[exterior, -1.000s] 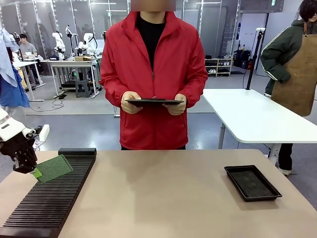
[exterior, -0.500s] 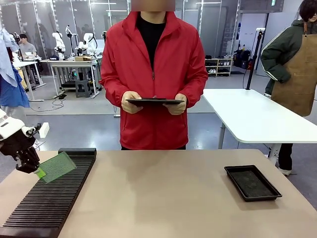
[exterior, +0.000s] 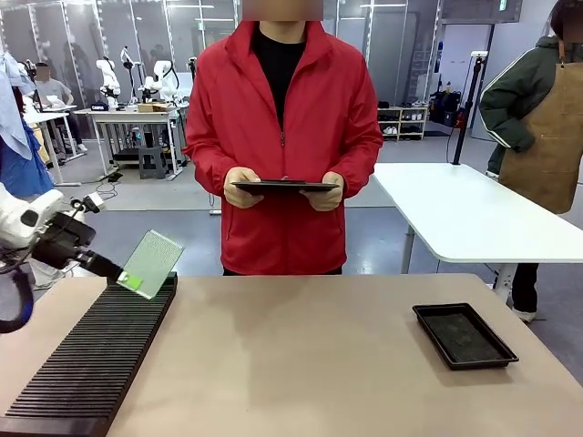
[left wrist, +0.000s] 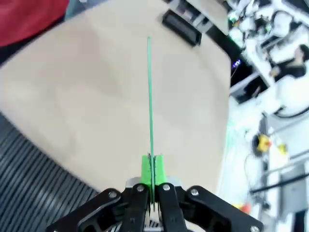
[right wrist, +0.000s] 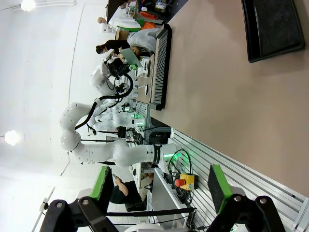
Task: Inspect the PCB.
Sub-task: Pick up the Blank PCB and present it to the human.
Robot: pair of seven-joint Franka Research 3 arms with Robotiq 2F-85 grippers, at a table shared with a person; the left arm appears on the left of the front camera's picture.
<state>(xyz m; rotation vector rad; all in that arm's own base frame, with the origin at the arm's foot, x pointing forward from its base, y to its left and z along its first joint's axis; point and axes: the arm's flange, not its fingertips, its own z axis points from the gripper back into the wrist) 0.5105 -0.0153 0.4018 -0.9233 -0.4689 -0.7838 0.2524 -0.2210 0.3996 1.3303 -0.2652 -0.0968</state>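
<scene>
While the person [exterior: 283,146] grips a dark tablet [exterior: 286,186] beyond the ribbed black rack [exterior: 100,350], the left gripper [exterior: 130,280] pinches the PCB [exterior: 153,262] above the rack's far end; the right gripper [right wrist: 157,191] is spread apart, holding nothing.

Recognizable as a robotics lab or workshop from white robot arms [exterior: 165,82] standing at benches [exterior: 134,116] behind the foreground table [exterior: 273,355], a red stop button on a yellow box [right wrist: 186,182] beside cabling, slotted metal framing [right wrist: 231,166], glass partitions [exterior: 214,18] and strip lighting overhead.
</scene>
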